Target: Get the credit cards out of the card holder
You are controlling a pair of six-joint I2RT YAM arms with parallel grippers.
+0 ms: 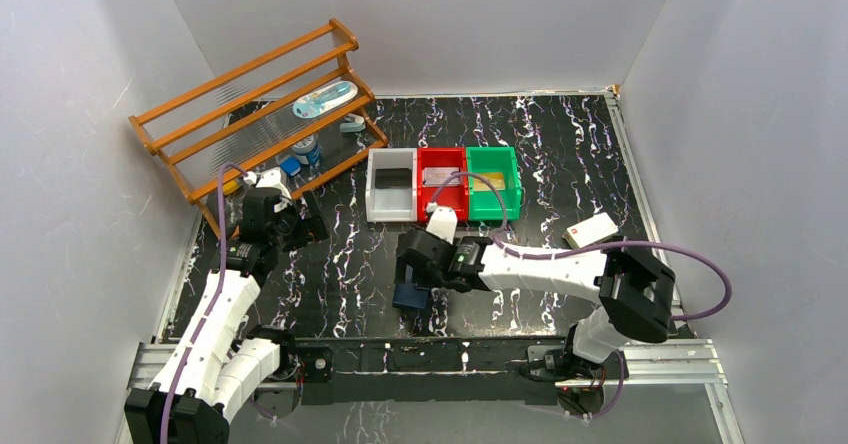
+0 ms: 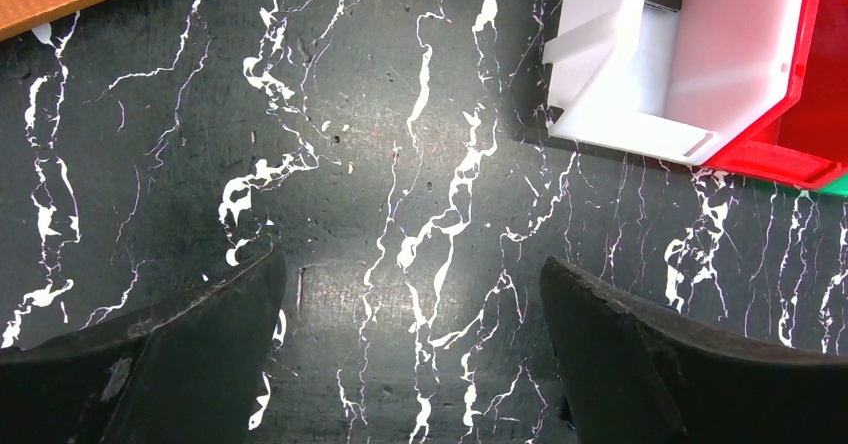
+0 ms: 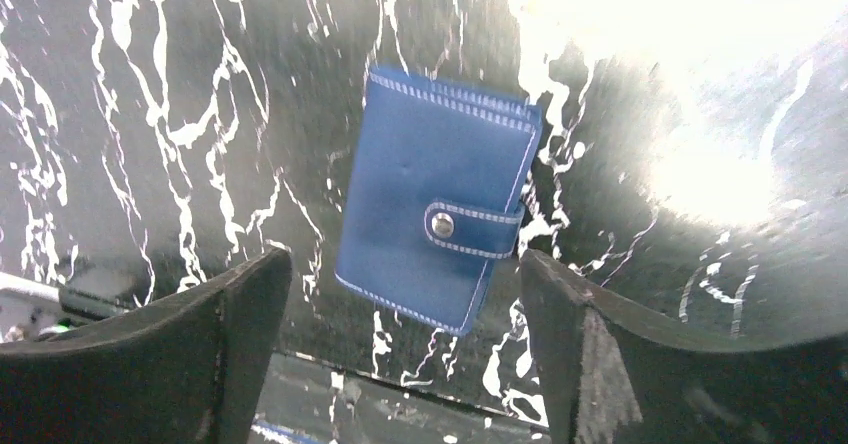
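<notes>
The card holder (image 3: 430,194) is a blue bifold, folded closed with its snap strap fastened. It lies on the black marbled table near the front edge (image 1: 410,297). My right gripper (image 3: 400,264) hovers over it, open, fingers on either side of its near end and not touching it. A black credit card (image 1: 393,178) lies in the white bin, a silvery-grey one (image 1: 440,176) in the red bin, a gold one (image 1: 490,180) in the green bin. My left gripper (image 2: 412,264) is open over bare table, left of the white bin (image 2: 620,114).
The white, red (image 1: 441,200) and green (image 1: 493,204) bins stand in a row at mid-table. A white block with a red mark (image 1: 590,230) lies to the right. A wooden rack (image 1: 250,114) holding small items stands at the back left.
</notes>
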